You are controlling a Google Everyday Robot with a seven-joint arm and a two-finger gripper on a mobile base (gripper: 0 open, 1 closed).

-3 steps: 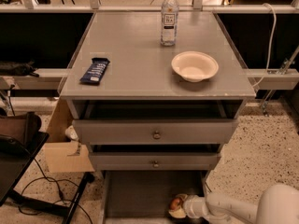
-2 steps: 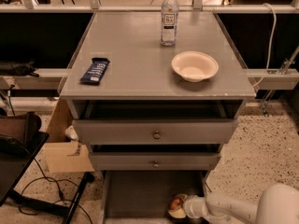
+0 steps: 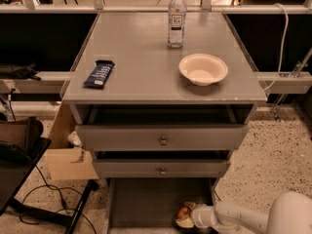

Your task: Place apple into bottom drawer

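Note:
The apple (image 3: 183,212) is round and red-orange, low inside the open bottom drawer (image 3: 141,204), near its right side. My gripper (image 3: 185,216) reaches in from the lower right on a white arm, and its pale fingers sit around the apple, opening. The apple is close to the drawer's flat grey floor; I cannot tell whether it touches it. The front of the drawer is cut off by the picture's lower edge.
Two upper grey drawers (image 3: 163,140) with round knobs stand slightly open above. On the cabinet top are a white bowl (image 3: 203,68), a water bottle (image 3: 177,16) and a dark blue snack packet (image 3: 99,73). A cardboard box (image 3: 68,160) and cables lie at the left.

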